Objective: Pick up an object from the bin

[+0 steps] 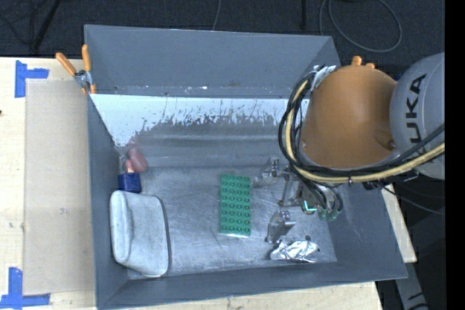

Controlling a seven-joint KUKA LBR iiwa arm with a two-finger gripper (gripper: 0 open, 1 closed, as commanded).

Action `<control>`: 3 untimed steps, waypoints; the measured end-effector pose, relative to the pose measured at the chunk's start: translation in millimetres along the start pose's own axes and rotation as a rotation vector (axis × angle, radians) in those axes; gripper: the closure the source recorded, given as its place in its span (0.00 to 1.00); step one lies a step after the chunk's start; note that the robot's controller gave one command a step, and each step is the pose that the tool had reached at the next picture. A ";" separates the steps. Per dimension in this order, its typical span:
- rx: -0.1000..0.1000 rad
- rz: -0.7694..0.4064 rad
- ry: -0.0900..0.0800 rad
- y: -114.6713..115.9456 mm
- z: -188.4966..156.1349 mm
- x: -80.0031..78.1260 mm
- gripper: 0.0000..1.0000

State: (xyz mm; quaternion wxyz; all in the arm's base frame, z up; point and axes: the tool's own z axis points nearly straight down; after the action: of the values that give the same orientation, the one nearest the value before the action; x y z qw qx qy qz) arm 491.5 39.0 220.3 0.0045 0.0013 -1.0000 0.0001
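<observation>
The gripper (277, 198) is hanging low over the bin floor. Its two fingers (274, 170) are standing apart, and nothing is lying between them, so no grasp is showing yet. Behind it the arm's orange cover (349, 116) is rising toward the view's right.

Judging from this, the task is only beginning. Nothing is lifted, and choosing a thing, closing on it and raising it are all left to do.

Nearest to the gripper, just beside it on the view's left, a green studded plate (236, 205) is lying flat on the floor with its long side running alongside the open fingers. It is close to them but not inside their gap. Just past the nearer finger, toward the bin's near wall, a crumpled foil ball (294, 250) is resting, also outside the gap. Either one looks like the likeliest pick, though I cannot tell which.

Well apart from the gripper, across the bin (211, 54) at its left wall, a grey-white pouch (138, 232) is lying. A small blue block (129, 182) and a pinkish thing (136, 160) are sitting just beyond it.
</observation>
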 end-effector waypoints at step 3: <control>0.003 -0.615 -0.012 -9.6 120.4 17.7 0.00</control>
State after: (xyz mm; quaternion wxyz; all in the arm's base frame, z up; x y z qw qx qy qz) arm 472.7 29.4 100.1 -0.0014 0.3037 -0.9528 0.0000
